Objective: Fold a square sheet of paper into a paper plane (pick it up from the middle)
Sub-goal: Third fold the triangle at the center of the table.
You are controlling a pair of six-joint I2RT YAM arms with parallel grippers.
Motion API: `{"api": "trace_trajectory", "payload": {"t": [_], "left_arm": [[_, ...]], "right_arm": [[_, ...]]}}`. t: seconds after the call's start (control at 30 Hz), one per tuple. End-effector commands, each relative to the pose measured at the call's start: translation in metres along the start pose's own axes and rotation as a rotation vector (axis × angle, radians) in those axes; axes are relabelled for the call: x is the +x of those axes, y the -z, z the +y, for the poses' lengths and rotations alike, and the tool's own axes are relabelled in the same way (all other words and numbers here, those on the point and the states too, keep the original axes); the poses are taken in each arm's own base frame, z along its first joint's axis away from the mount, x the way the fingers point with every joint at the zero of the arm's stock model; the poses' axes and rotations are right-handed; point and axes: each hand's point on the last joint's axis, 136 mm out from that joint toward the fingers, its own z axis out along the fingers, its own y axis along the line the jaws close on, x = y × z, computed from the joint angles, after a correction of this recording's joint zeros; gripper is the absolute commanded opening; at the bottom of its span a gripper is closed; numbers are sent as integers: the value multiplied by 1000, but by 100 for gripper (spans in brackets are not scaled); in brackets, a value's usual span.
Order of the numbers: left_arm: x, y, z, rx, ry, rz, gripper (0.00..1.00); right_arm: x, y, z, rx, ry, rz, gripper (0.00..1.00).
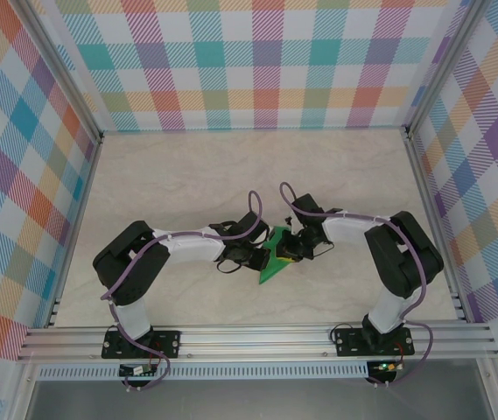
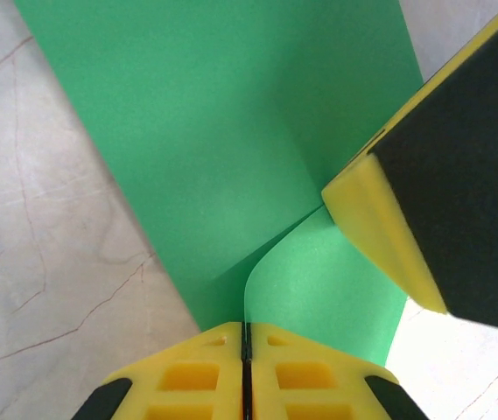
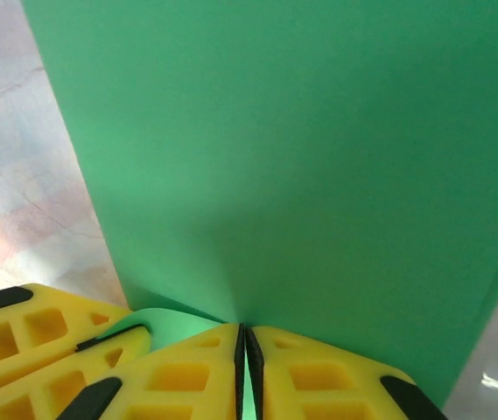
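Observation:
The square sheet of paper (image 1: 272, 261) is bright green and lies between the two arms near the middle of the table, bent into a narrow pointed shape in the top view. My left gripper (image 1: 254, 255) is shut on one edge of it; in the left wrist view its yellow fingertips (image 2: 246, 337) pinch a curled green flap (image 2: 231, 131). My right gripper (image 1: 291, 248) is slightly open at the paper on the other side, its tips (image 3: 245, 339) not closed on the green sheet (image 3: 301, 149). The right gripper's finger (image 2: 380, 223) is close at the right of the left wrist view.
The beige marbled table (image 1: 187, 175) stretches back behind the arms to checked walls (image 1: 249, 61) on three sides. An aluminium rail (image 1: 257, 337) with both arm bases runs along the near edge. The left gripper's fingers (image 3: 38, 341) sit at the lower left of the right wrist view.

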Motion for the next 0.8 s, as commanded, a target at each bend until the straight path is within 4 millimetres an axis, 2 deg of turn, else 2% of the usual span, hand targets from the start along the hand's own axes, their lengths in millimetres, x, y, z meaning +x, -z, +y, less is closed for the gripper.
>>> {"api": "trace_trajectory", "payload": {"t": [0.0, 0.07, 0.13, 0.27, 0.33, 0.47, 0.63, 0.7, 0.77], "left_arm": [[26, -8, 15, -31, 3, 88, 9], [27, -8, 15, -33, 1, 89, 9], [29, -8, 16, -35, 3, 94, 9], [31, -7, 17, -37, 0, 99, 9], [30, -7, 16, -36, 0, 98, 9], [31, -7, 17, -37, 0, 100, 9], [32, -8, 18, -39, 4, 99, 9], [32, -7, 18, -41, 3, 97, 9], [32, -7, 18, -43, 4, 99, 9]], "right_arm": [[24, -12, -41, 130, -43, 51, 14], [27, -13, -40, 106, -44, 57, 14], [25, -10, -30, 61, -36, 43, 14], [8, 11, -4, -36, -11, -25, 16], [1, 18, 1, -51, 3, -53, 16], [-2, 12, -9, -77, -3, -70, 16], [13, -9, -32, -55, -48, -27, 15], [16, -11, -38, -45, -60, -29, 15], [16, -8, -35, -55, -56, -37, 15]]}}
